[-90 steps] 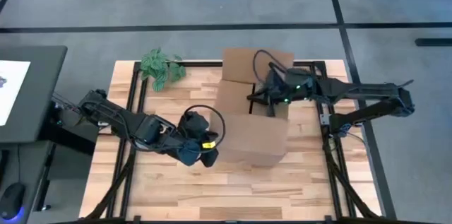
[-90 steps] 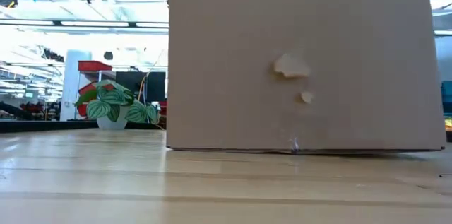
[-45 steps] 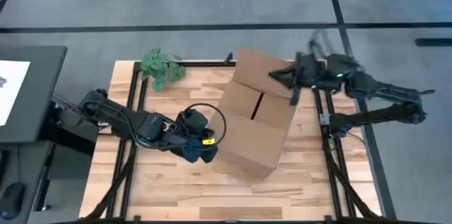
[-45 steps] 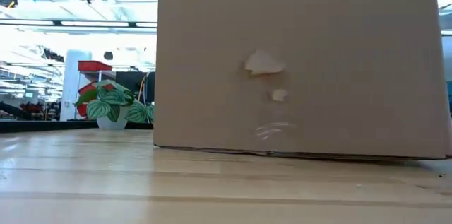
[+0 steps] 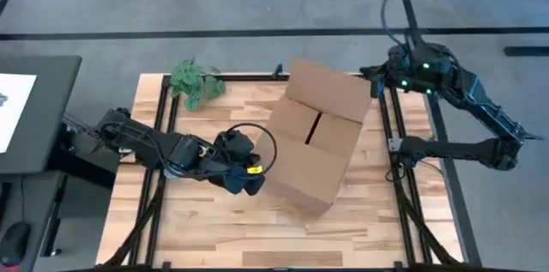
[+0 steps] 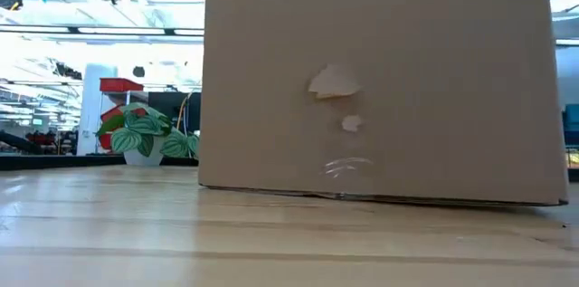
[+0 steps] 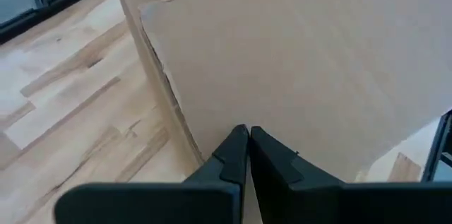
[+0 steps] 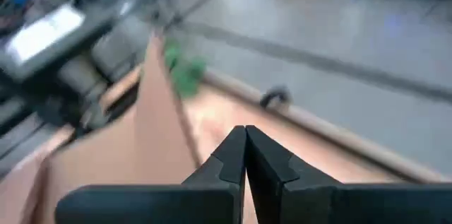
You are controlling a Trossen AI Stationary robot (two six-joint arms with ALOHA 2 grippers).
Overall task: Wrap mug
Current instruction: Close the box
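- A large brown cardboard box sits turned at an angle near the middle of the light wooden slatted table, its top flaps folded in except one, which stands up on the far side, towards the table's back edge.
- The mug named in the task cannot be seen in any view; whether it lies inside the cardboard box cannot be told.
- The left gripper is low at the box's left near corner, its two dark fingers pressed together with no gap between them, the tips touching or just short of the cardboard wall. They hold nothing.
- In the high view the left gripper lies just beside the box's left wall, with a yellow marking on its body and a black cable looping above it.
- The right gripper is raised off the box's far right corner, out over the table's back right edge. Its fingers are closed tight against each other and grasp nothing.
- In the high view the right gripper points towards the upright flap, close to it but apart.
- A small green-leafed potted plant stands well left of the box, at the table's back left corner.
- From the low view the box's plain wall fills most of the scene, with two small torn patches on it; the plant shows to its left.
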